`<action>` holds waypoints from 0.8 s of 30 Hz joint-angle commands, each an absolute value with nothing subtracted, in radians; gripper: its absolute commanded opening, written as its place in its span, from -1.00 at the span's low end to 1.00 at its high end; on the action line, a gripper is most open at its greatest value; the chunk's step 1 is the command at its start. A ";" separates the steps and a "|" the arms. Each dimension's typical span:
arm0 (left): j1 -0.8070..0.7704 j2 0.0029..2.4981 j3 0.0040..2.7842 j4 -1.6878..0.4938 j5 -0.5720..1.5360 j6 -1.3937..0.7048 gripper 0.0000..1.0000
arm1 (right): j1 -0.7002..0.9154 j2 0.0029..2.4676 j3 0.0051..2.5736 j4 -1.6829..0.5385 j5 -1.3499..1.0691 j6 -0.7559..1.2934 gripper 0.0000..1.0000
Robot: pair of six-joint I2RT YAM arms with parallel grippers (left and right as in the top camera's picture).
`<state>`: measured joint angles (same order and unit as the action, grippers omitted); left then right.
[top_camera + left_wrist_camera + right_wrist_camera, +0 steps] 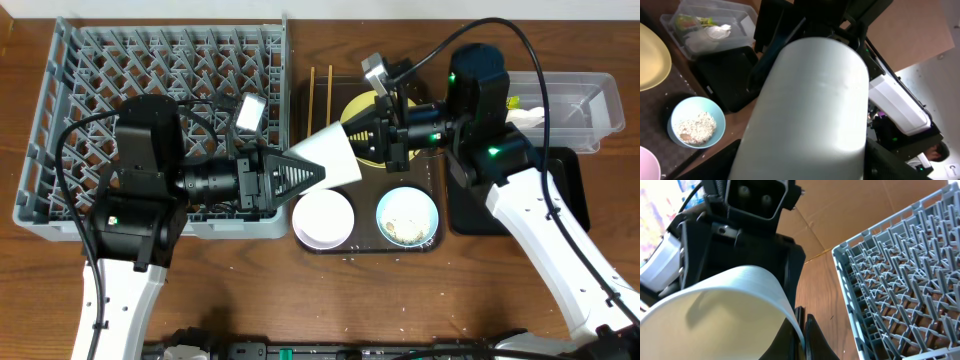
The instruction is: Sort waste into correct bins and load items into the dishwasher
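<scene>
Just right of the rack, the cup hangs mid-air: right pincer clenched on its rim, left pincer around its base, grip uncertain. If I release right early, it falls.

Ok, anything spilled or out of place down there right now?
Yes. Loose rice grains lie scattered on the table just in front of the brown tray, and the blue bowl has rice scraps in it. The cup hangs sideways between the left tool and right tool.
</scene>
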<state>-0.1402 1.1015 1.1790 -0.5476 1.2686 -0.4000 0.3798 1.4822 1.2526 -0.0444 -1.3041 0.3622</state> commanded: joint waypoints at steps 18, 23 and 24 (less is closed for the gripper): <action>-0.167 1.105 1.189 -0.533 1.285 -0.364 0.04 | 0.436 1.484 1.262 -0.041 -1.166 0.411 -0.96; -0.146 1.097 1.189 -0.566 1.177 -0.360 0.04 | 0.341 1.483 1.262 -0.083 -1.141 0.411 -0.08; -0.134 1.093 1.189 -0.592 1.131 -0.356 0.03 | 0.314 1.483 1.262 -0.104 -1.122 0.411 -0.08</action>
<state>-0.1535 1.1034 1.1786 -0.5552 1.2285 -0.3756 0.3847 1.4818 1.2530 -0.0742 -1.1946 0.4152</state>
